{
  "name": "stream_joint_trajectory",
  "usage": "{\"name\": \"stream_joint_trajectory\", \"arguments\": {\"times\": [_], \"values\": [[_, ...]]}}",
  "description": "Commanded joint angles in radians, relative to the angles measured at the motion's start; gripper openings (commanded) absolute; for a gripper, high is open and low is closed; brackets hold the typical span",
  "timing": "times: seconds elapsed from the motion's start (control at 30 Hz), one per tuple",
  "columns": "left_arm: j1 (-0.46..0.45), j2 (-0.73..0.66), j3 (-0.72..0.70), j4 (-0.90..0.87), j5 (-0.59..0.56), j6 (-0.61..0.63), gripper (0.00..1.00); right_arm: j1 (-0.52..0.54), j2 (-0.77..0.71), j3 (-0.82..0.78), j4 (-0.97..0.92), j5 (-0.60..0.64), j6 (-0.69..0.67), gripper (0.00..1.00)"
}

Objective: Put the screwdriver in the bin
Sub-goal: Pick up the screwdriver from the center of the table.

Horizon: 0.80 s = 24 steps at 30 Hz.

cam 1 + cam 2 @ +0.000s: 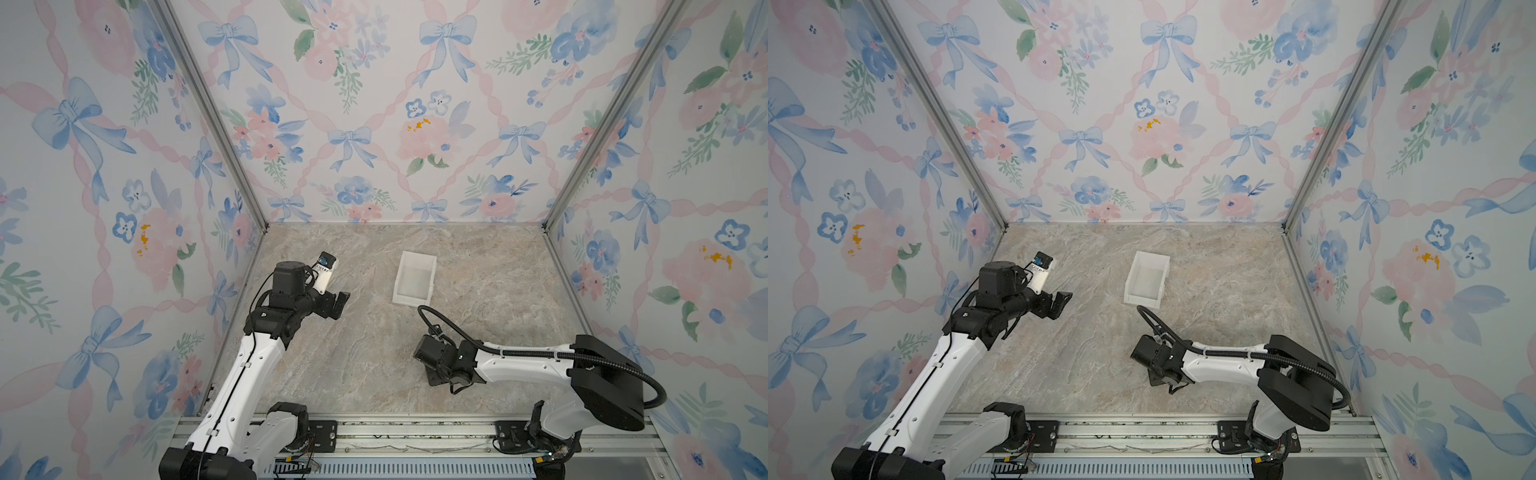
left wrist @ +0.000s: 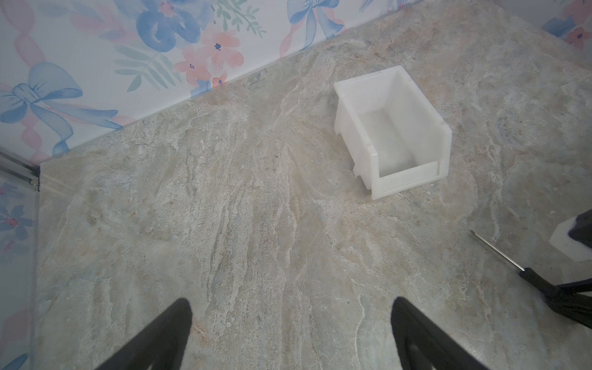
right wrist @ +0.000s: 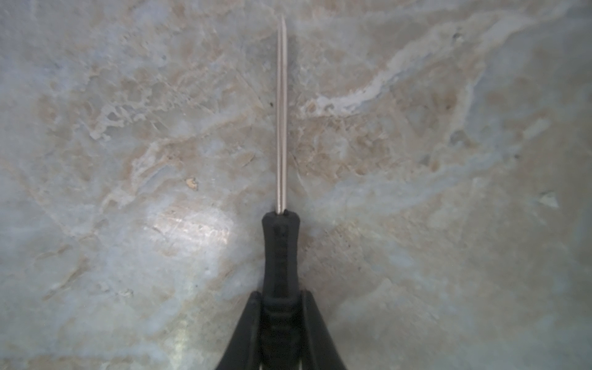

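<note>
A marbled beige and grey tabletop [image 1: 374, 365] fills the floor of a booth whose walls [image 1: 374, 124] carry pink flowers and blue bows. We take the bin [image 1: 401, 276] as our landmark: a white, open-topped plastic box with one lower front lip, standing upright and empty in both top views [image 1: 1131, 278] and in the left wrist view [image 2: 352, 121]. The screwdriver [image 3: 281, 179] is out past the bin's low-lipped end, near it but clearly apart. It is slim, with a thin, pale metal shaft running to a fine point and a black, ribbed handle that widens slightly at the collar. In the left wrist view [image 2: 538, 278] its tip points roughly back towards the bin. The right gripper [image 3: 281, 298] pinches the rear of the handle between its black fingers, low over the tabletop; we cannot tell whether the shaft touches the surface. The left gripper [image 2: 291, 301] hangs well off to the bin's long side, fingers spread wide and holding nothing.
</note>
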Motion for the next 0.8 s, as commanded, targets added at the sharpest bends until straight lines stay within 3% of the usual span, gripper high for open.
{"name": "stream_joint_trajectory", "arguments": {"times": [0.0, 0.37, 0.77], "values": [[-0.010, 0.011, 0.029, -0.017, -0.003, 0.017, 0.98, -0.023, -0.048, 0.023, -0.081, -0.011, -0.030, 0.20], [-0.013, 0.016, 0.039, -0.018, -0.017, 0.028, 0.98, -0.168, -0.171, 0.147, -0.198, -0.091, -0.160, 0.20], [-0.018, 0.020, 0.073, -0.037, -0.021, 0.026, 0.98, -0.355, -0.043, 0.416, -0.226, -0.216, -0.331, 0.20]]}}
